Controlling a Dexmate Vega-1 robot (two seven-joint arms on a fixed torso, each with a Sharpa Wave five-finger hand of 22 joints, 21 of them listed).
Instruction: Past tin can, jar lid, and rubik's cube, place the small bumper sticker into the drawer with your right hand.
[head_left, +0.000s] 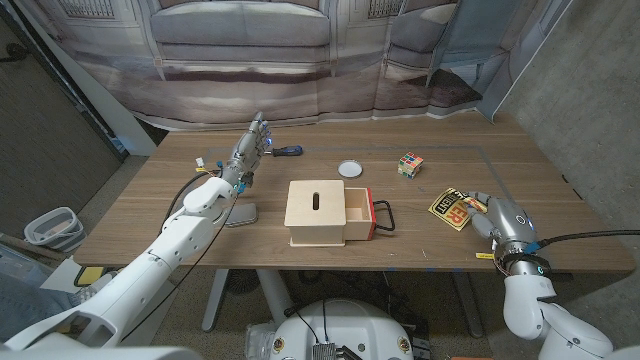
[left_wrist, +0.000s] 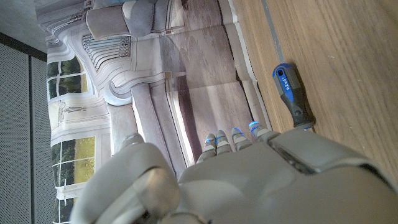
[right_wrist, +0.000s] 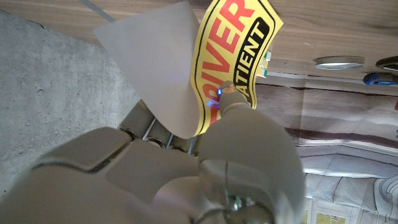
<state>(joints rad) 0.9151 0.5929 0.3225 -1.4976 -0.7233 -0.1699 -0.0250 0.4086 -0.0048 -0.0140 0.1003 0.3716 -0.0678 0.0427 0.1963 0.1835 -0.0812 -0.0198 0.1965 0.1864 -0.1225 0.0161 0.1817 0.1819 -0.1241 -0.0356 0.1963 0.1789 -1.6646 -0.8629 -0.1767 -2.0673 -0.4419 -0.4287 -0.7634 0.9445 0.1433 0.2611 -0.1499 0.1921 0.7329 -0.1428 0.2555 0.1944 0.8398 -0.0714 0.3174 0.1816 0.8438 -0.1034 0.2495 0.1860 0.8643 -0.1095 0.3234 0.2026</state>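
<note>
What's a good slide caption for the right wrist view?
Right hand pinches the yellow bumper sticker above the wooden table.

Looking like robot test lab, not real home. Printed backdrop curtain (head_left: 300, 60) hanging behind wooden desk (head_left: 150, 215), showing fake sofa and windows. Bare concrete wall (head_left: 590, 80) standing at right side. Dark panel (head_left: 50, 120) and small waste bin (head_left: 52, 228) sitting on floor at left. Cables running along robot arms.

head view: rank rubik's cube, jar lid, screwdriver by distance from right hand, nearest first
From the right hand:
1. Rubik's cube, right of centre, toward the far edge.
2. Jar lid, centre, beyond the drawer box.
3. Screwdriver, far side, by the left hand.
</note>
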